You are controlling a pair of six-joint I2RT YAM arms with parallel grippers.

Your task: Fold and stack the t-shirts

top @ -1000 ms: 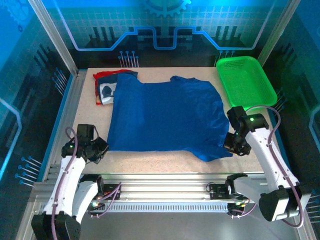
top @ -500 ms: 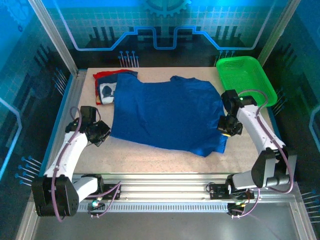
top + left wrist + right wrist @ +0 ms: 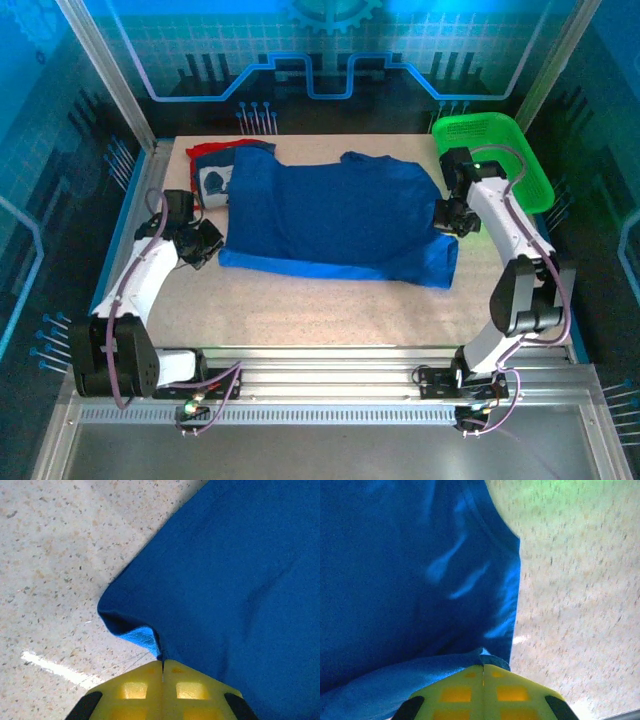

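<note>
A speckled beige worktop (image 3: 320, 310) sits inside an aluminium frame with blue-lit panels behind it. A green mesh basket (image 3: 510, 150) stands at the far right corner.

The royal blue t-shirt (image 3: 335, 215) lies across the middle of the worktop, its long axis running left to right, roughly parallel to the near edge. Its near border is a thick doubled edge that slants a little nearer toward the right. A notch shows in its far edge, but which end is the neck cannot be told. Its far left corner lies over two folded tees at the far left corner of the worktop. These are a red t-shirt (image 3: 207, 150) and, nearer, a navy and white t-shirt (image 3: 214, 182) whose print is too small to read.

The left gripper (image 3: 205, 245) is at the shirt's near left corner. In the left wrist view its yellow fingers (image 3: 135, 690) meet with no gap, pinching a turned-up corner of the blue cloth (image 3: 235, 580). The left arm runs up the left edge, its wrist turned inward.

The right gripper (image 3: 450, 218) is at the shirt's right edge, just beside the basket. Its jaws are likewise closed flat on a fold of the blue cloth (image 3: 395, 580), as the right wrist view (image 3: 483, 666) shows. The right arm reaches far along the right edge, elbow raised and wrist bent back toward the shirt.
</note>
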